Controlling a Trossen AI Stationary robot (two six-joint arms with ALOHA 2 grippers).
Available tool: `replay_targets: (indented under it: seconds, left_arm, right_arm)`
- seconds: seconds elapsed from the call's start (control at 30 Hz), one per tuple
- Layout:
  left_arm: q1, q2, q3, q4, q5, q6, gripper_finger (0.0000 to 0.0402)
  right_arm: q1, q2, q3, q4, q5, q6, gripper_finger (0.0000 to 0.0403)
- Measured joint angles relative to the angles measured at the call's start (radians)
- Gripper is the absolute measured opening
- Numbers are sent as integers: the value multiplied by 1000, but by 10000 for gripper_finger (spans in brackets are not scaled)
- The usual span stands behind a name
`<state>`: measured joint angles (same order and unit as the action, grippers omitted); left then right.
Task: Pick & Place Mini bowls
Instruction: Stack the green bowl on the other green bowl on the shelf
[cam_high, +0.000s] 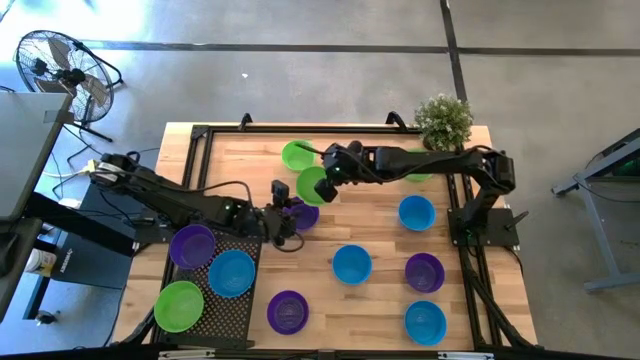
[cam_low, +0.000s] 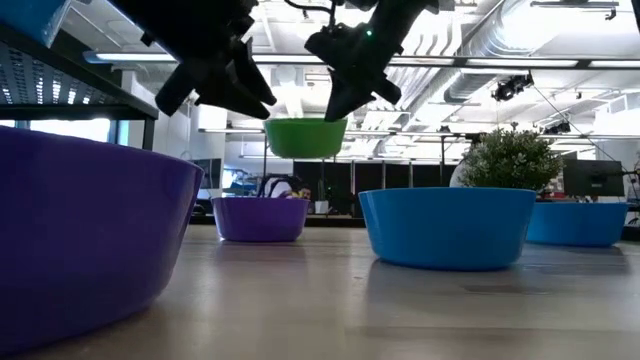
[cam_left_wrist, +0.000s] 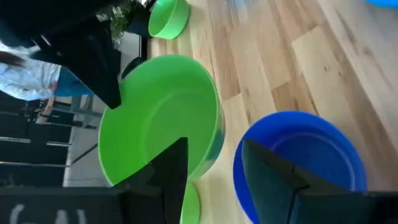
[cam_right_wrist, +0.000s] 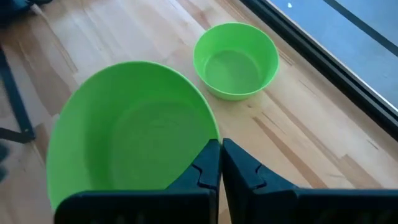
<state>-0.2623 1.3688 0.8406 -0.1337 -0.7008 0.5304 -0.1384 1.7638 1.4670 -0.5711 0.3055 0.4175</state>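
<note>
My right gripper (cam_high: 328, 185) (cam_right_wrist: 221, 165) is shut on a bright green mini bowl (cam_high: 310, 185) (cam_low: 305, 135) and holds it in the air over the far middle of the table. A second green bowl (cam_high: 296, 155) (cam_right_wrist: 235, 59) rests on its base just beyond it. My left gripper (cam_high: 285, 218) (cam_left_wrist: 214, 168) hangs open above the table, beside a purple bowl (cam_high: 305, 213) (cam_low: 260, 218) that stands on the wood. In the left wrist view the lifted green bowl (cam_left_wrist: 161, 118) fills the space ahead of the fingers. My right gripper pinches the green bowl's rim (cam_right_wrist: 208, 138) on the side toward the table's right, one finger inside the bowl and one outside. The fingers (cam_low: 345, 95) come slanting down from above. The bowl is lifted clear of the table and hangs nearly upright below them.
A black mesh mat (cam_high: 235, 310) at the near left carries a purple (cam_high: 192, 245), a blue (cam_high: 231, 272) and a green bowl (cam_high: 179, 305). More bowls stand on the wood: blue (cam_high: 416, 212), blue (cam_high: 352, 263), purple (cam_high: 424, 271), blue (cam_high: 425, 321), purple (cam_high: 288, 311). A potted plant (cam_high: 443, 120) sits at the far right.
</note>
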Motion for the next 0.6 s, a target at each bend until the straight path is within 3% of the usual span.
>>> replay_targets:
  seconds: [0.2,0.6]
  left_arm:
    - [0,24,1,12,-59,24,147]
    - [-1,24,1,-46,-45,23,147]
  right_arm:
    - [35,-2,0,11,2,0,1]
    - [93,-3,0,47,39,-8,1]
